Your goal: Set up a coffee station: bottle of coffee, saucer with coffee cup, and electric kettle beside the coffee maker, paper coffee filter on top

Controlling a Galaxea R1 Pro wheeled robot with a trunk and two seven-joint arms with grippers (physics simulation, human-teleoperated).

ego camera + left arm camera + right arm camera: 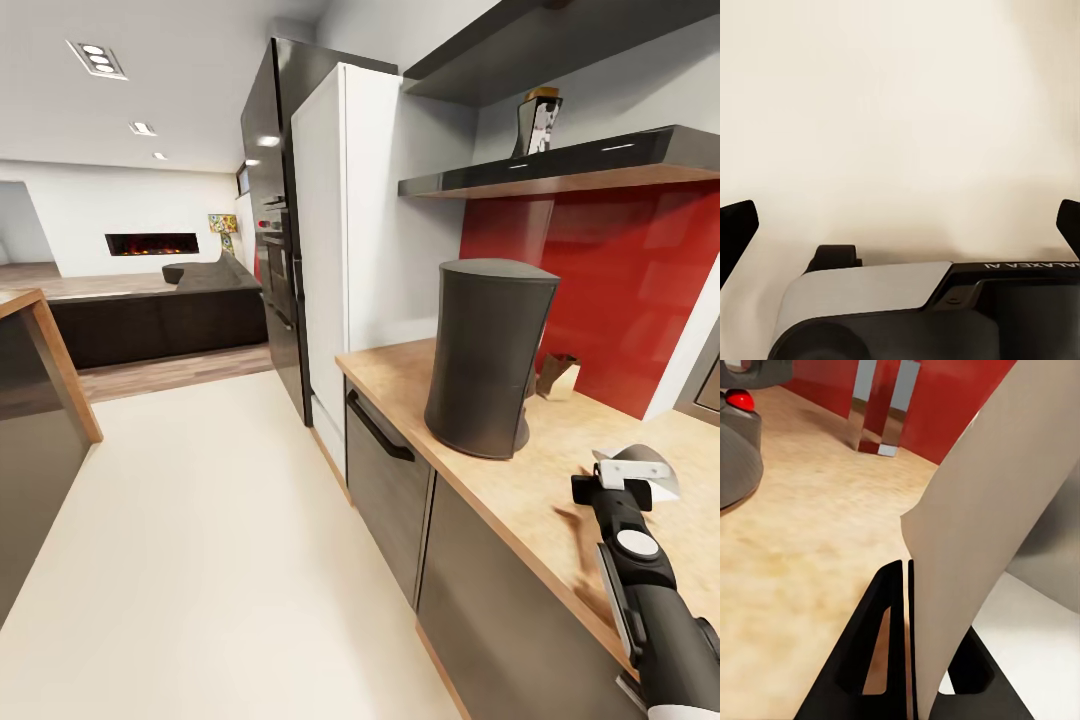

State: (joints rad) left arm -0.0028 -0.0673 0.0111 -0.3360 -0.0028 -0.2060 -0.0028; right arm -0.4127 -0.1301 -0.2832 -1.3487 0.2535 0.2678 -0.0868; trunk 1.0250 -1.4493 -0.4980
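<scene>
Head view looks along a kitchen surface (470, 500) of light wood-look slab over dark grey cabinet fronts (480, 590), with a red back panel (620, 290) behind it. On that surface stands the coffee maker (487, 357), a tall dark-grey tapered tower, upright, and near its far side by the red panel sits a small shiny faceted container (558, 377). Above, on the dark glossy kitchen shelf (560, 170), the bottle of coffee (539, 123) stands against the wall. The right arm reaches over the surface at the lower right, and its right gripper (628, 478) holds the paper coffee filter (640, 468), a thin white sheet standing up from the fingers, well apart from the coffee maker. Right wrist view shows the two black fingers (881, 652) pressed together with the white paper sheet pinched between them, the wooden surface below, and a grey rounded body with a red dot (740, 399) at the picture's corner. Left wrist view shows the left gripper (900, 217) with its black fingertips (736, 225) spread wide apart at the picture's two edges, nothing between them, over a pale cream floor (900, 90).
</scene>
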